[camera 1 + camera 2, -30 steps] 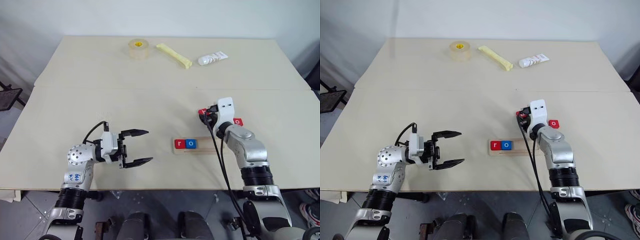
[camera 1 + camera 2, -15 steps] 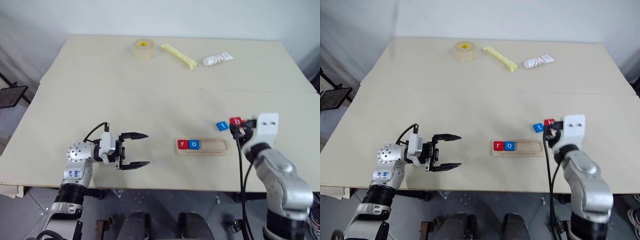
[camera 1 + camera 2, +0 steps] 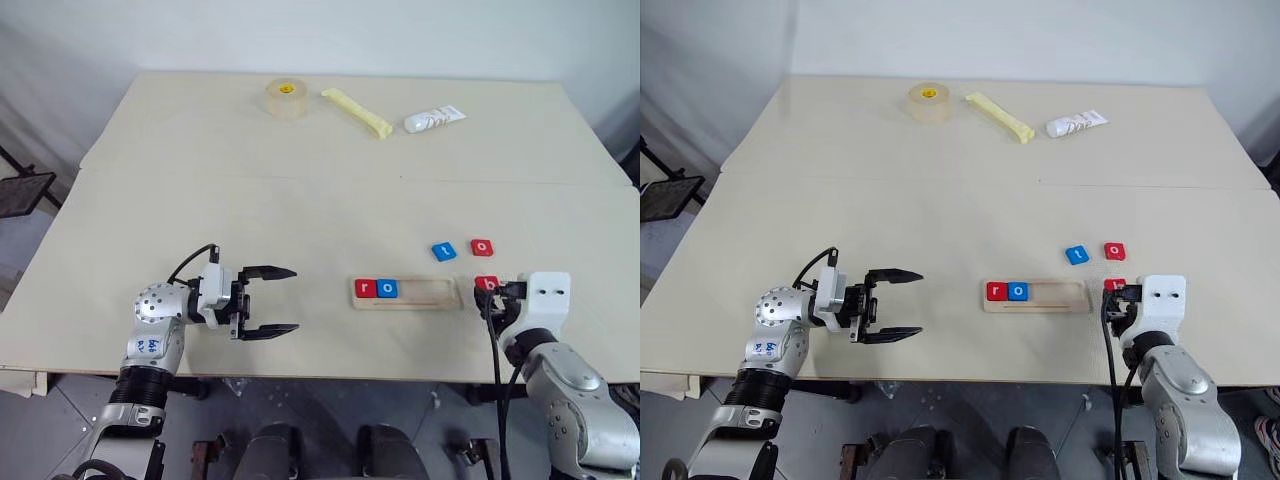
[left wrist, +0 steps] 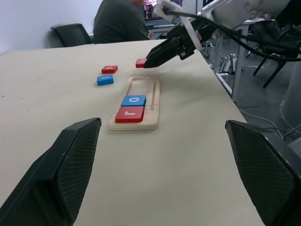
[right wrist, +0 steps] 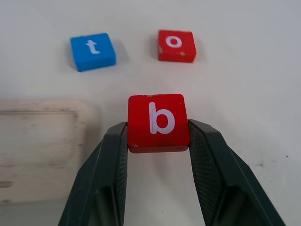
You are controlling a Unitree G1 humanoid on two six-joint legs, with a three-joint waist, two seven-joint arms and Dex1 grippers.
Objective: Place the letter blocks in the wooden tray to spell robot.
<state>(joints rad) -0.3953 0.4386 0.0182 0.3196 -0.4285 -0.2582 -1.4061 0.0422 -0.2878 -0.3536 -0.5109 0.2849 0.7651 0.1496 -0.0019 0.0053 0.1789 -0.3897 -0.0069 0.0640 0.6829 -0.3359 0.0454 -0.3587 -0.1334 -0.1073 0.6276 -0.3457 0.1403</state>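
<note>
Wooden tray right part bare; right pincer grips b block.

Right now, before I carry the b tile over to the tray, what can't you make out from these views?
- Whether the red b block in the right end effector is lifted or rests on the table: its underside is hidden.
- Print on the white tube: too small in the eye views.
- Wooden tray: cut off by the right wrist view's edge.

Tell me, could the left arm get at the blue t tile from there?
Probably not easily: the t tile lies far across the table, beyond the tray, while the open left gripper hangs well short of it.
</note>
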